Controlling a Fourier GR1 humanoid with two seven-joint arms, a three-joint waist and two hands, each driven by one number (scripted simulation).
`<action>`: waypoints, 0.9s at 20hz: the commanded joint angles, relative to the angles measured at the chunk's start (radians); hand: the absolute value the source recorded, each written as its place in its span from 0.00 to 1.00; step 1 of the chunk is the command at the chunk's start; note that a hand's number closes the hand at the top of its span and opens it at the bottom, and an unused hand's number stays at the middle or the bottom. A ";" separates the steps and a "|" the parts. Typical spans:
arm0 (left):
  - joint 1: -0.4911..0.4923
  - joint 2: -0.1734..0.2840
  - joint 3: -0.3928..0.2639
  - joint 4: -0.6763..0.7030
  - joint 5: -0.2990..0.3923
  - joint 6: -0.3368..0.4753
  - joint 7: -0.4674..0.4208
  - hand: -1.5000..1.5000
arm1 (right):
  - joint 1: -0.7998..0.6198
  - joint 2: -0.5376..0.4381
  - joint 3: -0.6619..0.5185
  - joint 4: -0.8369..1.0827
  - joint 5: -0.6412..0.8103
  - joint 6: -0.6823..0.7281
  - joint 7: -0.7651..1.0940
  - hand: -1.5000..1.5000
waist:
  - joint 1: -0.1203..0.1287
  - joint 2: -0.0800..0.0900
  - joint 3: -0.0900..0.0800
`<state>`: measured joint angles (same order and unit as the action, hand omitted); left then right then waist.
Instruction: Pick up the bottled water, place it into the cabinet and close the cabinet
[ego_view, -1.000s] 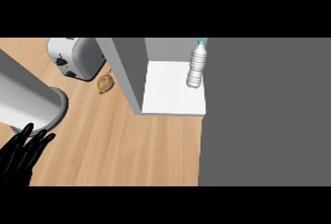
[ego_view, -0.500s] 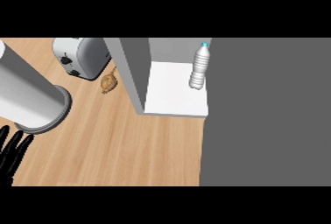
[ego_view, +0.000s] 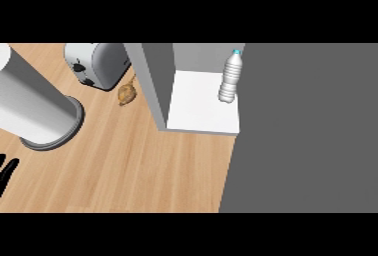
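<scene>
The clear water bottle (ego_view: 230, 76) with a blue cap stands on the white floor (ego_view: 199, 107) of the open cabinet, near its right side. No hand touches it. The cabinet's grey left wall (ego_view: 151, 85) rises beside the shelf. Only black fingertips of my left hand (ego_view: 7, 171) show at the view's left edge, straight and holding nothing, far from the bottle. Above them a large grey cylinder fills the left side. My right hand is out of view.
A silver toaster (ego_view: 96, 64) stands at the back left of the wooden counter (ego_view: 140, 170). A small brown object (ego_view: 127, 94) lies between it and the cabinet wall. A broad dark grey panel (ego_view: 306, 130) fills the view's right side.
My left hand has slid left and down, so only its fingertips remain in view. The bottle has not moved on its shelf.
</scene>
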<state>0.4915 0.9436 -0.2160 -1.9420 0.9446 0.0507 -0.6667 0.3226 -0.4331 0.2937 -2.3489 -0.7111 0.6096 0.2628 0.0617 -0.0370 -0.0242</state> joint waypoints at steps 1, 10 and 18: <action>0.027 0.029 0.036 -0.002 0.011 -0.035 -0.010 0.00 | -0.083 0.029 0.060 -0.161 0.140 -0.127 0.100 1.00 | 0.012 0.001 0.001; 0.077 0.056 0.088 0.016 0.035 -0.114 -0.034 0.00 | -0.378 0.173 0.215 -0.042 0.173 -0.348 0.218 1.00 | 0.038 0.005 0.002; 0.115 0.079 0.150 0.057 0.052 -0.211 -0.070 0.00 | -0.699 0.396 0.327 0.154 0.252 -0.571 0.361 1.00 | 0.069 0.023 0.007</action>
<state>0.5912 1.0132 -0.0913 -1.9060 0.9963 -0.1181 -0.7175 -0.2235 -0.1419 0.5481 -2.2548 -0.5125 0.1351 0.5464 0.1185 -0.0222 -0.0189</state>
